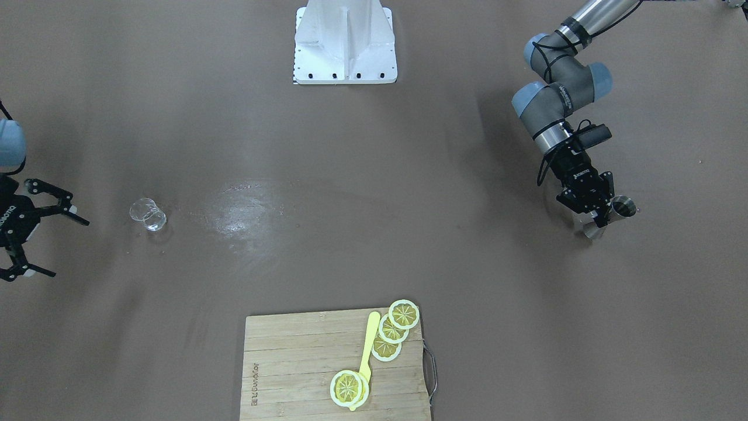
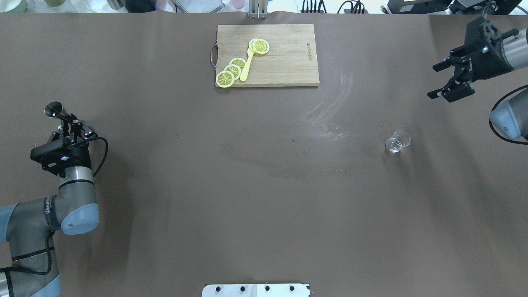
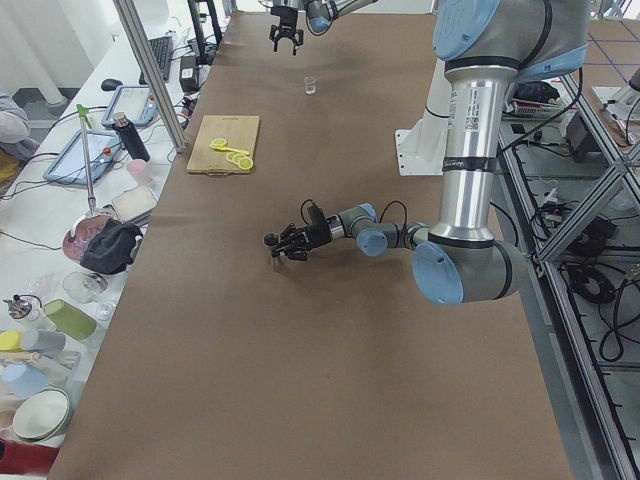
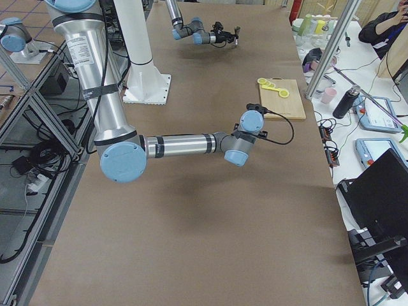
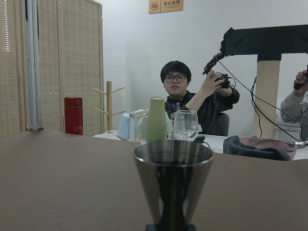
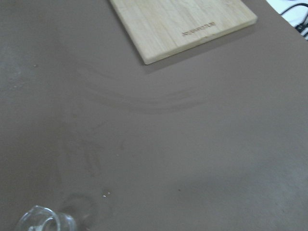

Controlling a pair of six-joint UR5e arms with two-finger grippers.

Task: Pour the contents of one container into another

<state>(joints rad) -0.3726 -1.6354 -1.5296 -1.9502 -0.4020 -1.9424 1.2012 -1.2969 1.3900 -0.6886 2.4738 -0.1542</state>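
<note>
The jigger (image 2: 53, 109) is grasped by the left end effector (image 2: 67, 120); contents cannot be told. The glass cup (image 2: 398, 141) is set apart from the released right end effector (image 2: 435, 81); only its rim is caught in the right wrist view.

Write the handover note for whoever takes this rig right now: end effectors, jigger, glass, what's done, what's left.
Left end effector: shut on the jigger at its waist, with the jigger upright at the far left of the table.
Right end effector: open, empty, apart from the glass cup.
Glass cup: stands alone on the robot's right side.
Done: jigger gripped.
Left: let go of the jigger. The jigger's contents cannot be seen.
</note>
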